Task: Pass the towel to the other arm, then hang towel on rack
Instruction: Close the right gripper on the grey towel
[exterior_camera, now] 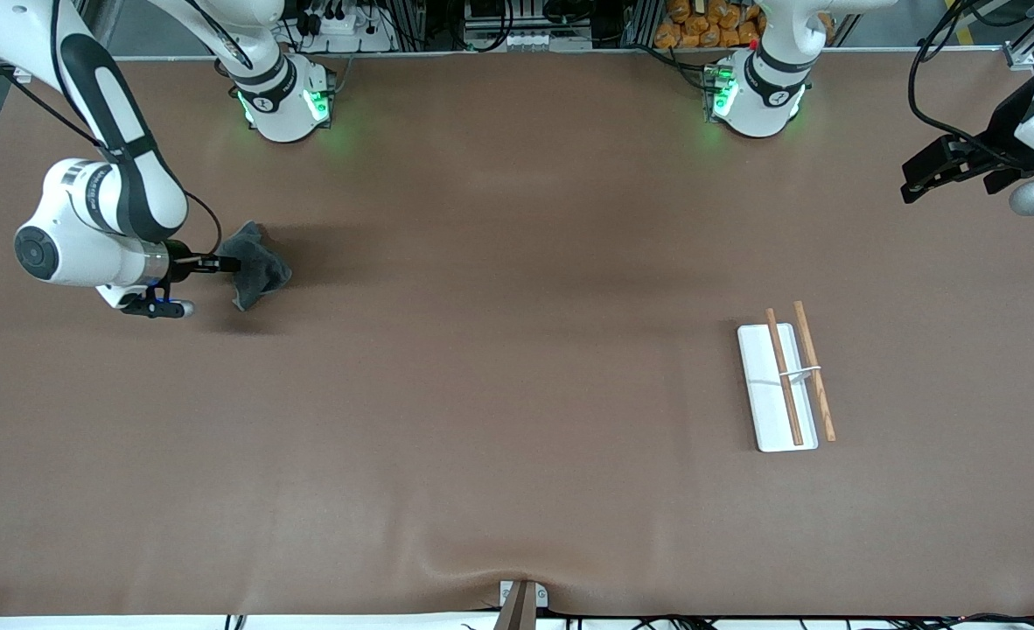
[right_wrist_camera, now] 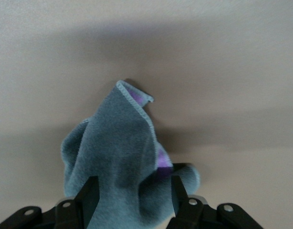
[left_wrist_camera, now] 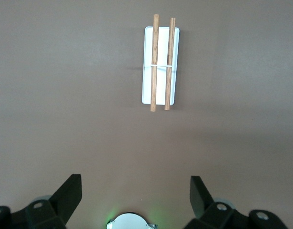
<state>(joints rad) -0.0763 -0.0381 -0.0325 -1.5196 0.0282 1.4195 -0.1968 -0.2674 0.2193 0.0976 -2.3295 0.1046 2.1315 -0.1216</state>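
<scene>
The towel (exterior_camera: 256,262) is a bunched grey cloth with purple showing at its folds. My right gripper (exterior_camera: 225,262) is closing on the towel, low over the table near the right arm's end. In the right wrist view the towel (right_wrist_camera: 115,143) fills the gap between the fingers of the gripper (right_wrist_camera: 133,193). The rack (exterior_camera: 784,385), a white plate with two brown rods, lies toward the left arm's end. My left gripper (exterior_camera: 917,181) is open and empty, high over the table's edge at its own end. In the left wrist view the gripper (left_wrist_camera: 136,193) looks down at the rack (left_wrist_camera: 160,67).
The brown table (exterior_camera: 499,367) is bare between the towel and the rack. The two arm bases (exterior_camera: 285,101) stand along the farthest edge from the front camera. A small mount (exterior_camera: 521,599) sits at the nearest edge.
</scene>
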